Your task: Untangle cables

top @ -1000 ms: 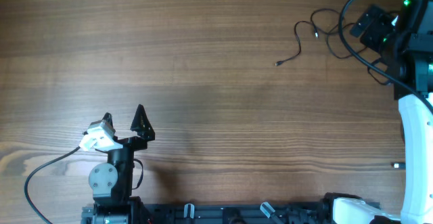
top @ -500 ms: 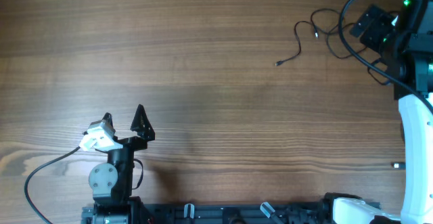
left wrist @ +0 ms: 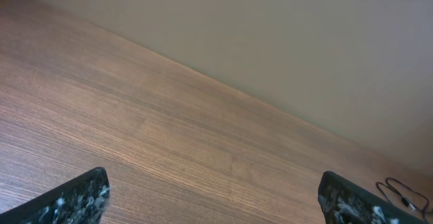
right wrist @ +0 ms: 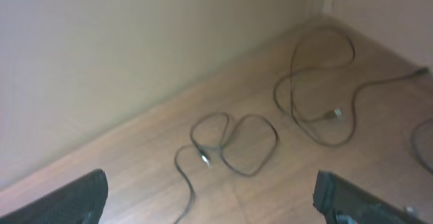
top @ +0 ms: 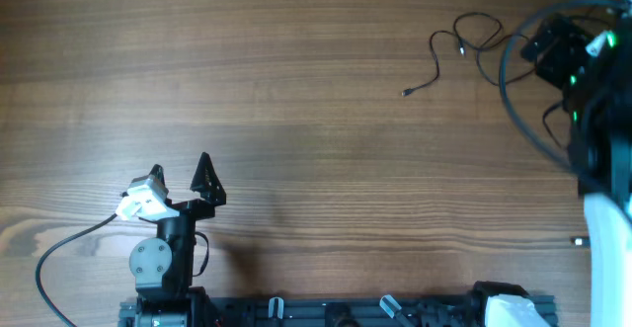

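"Table [top: 296,80] layout?"
"Wood top. Left gripper [top: 180,169] sits at the near left edge, jaws spread wide, holding nothing. Right gripper [right wrist: 206,183] is at the far right, fingers also wide apart, empty."
"Cables [top: 435,60]?"
"Thin black loops lying flat at the far right, just ahead of right gripper, not touching it. Well apart from left gripper."

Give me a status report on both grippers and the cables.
Left gripper open, empty, far off. Right gripper open, facing the cables. Cables looped on table, untouched. Nothing blocking.
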`<state>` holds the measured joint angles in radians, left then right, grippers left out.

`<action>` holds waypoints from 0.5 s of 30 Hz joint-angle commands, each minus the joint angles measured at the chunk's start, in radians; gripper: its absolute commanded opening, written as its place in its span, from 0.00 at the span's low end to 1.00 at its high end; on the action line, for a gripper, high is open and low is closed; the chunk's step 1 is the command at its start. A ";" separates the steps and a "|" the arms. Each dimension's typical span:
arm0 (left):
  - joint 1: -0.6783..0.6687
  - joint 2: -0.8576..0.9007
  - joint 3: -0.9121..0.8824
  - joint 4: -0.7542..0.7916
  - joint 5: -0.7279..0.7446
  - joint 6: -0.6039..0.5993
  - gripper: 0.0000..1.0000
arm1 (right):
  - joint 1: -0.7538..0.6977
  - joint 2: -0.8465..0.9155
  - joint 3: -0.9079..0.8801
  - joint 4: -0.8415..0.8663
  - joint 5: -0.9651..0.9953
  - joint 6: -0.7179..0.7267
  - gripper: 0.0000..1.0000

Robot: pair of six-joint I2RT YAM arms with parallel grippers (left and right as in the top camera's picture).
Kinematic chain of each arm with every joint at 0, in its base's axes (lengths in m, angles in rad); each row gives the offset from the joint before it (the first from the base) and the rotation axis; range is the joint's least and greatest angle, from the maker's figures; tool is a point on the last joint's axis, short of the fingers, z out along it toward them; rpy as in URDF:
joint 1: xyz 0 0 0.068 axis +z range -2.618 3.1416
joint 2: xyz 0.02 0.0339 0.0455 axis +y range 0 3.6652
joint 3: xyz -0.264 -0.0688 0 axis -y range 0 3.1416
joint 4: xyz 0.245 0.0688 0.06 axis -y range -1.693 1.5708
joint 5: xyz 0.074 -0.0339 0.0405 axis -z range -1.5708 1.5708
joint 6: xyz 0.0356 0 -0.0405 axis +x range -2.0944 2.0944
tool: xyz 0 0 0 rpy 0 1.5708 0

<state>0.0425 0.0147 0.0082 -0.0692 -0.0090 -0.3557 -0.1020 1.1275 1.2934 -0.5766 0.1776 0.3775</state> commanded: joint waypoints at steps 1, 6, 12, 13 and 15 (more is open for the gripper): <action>0.007 -0.009 -0.002 -0.006 0.016 0.011 1.00 | -0.002 -0.148 -0.262 0.240 -0.118 -0.012 1.00; 0.007 -0.009 -0.002 -0.006 0.016 0.011 1.00 | -0.002 -0.355 -0.720 0.753 -0.243 -0.011 1.00; 0.007 -0.009 -0.002 -0.006 0.016 0.011 1.00 | -0.002 -0.528 -1.090 1.112 -0.266 -0.008 1.00; 0.007 -0.009 -0.002 -0.006 0.016 0.012 1.00 | -0.002 -0.560 -1.132 1.124 -0.267 -0.007 1.00; 0.007 -0.009 -0.002 -0.006 0.016 0.011 1.00 | 0.006 -0.618 -1.192 1.134 -0.268 -0.012 1.00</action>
<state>0.0425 0.0139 0.0082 -0.0704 -0.0086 -0.3557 -0.1020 0.5823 0.1677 0.5404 -0.0677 0.3721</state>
